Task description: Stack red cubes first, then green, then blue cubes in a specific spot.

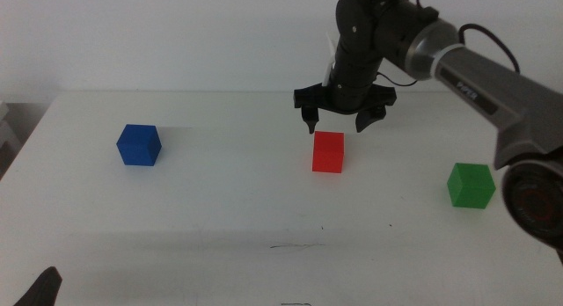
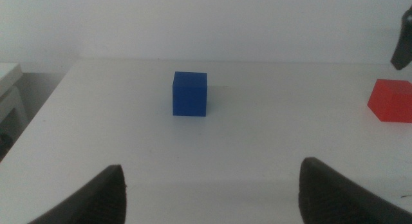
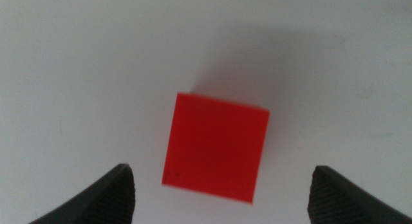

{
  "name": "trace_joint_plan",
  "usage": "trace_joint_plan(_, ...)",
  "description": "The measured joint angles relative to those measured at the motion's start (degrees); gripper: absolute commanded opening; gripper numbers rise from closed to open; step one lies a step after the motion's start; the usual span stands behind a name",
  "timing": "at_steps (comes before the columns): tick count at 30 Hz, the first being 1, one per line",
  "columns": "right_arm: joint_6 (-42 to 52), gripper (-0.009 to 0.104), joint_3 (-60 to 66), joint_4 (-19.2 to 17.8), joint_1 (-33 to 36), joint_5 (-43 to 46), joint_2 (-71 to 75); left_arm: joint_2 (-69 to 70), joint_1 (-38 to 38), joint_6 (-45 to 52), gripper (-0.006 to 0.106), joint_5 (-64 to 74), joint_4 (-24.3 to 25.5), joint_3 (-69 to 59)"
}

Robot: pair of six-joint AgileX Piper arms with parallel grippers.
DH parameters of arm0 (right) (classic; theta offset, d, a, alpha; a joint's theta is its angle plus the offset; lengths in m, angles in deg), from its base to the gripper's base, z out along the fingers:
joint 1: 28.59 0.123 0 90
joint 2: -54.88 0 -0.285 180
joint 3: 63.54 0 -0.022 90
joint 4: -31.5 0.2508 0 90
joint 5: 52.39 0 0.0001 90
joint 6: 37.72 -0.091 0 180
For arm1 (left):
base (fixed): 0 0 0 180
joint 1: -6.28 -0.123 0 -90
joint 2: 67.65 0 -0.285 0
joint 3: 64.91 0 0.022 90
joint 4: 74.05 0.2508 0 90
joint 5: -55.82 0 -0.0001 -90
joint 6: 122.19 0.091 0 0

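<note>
Risk: right gripper (image 1: 336, 123), jaws apart, hovers over small matte red cube (image 1: 328, 152) on white desk (image 1: 220, 192) | cube sits skewed between jaws, may twist | left gripper (image 2: 212, 185) waits, jaws apart.

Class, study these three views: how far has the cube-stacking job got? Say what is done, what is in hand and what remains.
Done: nothing is stacked. The small red cube, green cube and dark blue cube sit apart on the white table.

In hand: the right gripper hovers open above the red cube, not gripping it. The left gripper waits open near the table's front.

Left: carry red to the thin dark scratch mark, then add green, then blue.
</note>
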Motion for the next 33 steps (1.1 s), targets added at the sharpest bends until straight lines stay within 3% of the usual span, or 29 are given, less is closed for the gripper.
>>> trace_joint_plan(12,-1.7,0.093,-2.0,-1.2,0.0,1.2,-4.6,0.0,0.0,0.0,0.090,0.0,0.0,0.0)
trace_joint_plan(23,-1.9,0.079,-2.0,-1.7,0.1,3.4,-6.8,0.0,0.0,0.0,0.090,0.0,0.0,0.0)
trace_joint_plan(26,-1.9,0.063,-2.0,-2.0,0.1,4.1,-7.4,0.0,0.0,0.0,0.090,0.0,0.0,0.0)
trace_joint_plan(32,-1.9,-0.002,-2.0,-2.1,0.1,6.1,-7.4,0.0,0.0,0.0,0.090,0.0,0.0,0.0)
trace_joint_plan(33,-1.9,-0.001,-2.0,-2.1,0.1,6.2,-7.4,0.0,0.0,0.0,0.090,0.0,0.0,0.0)
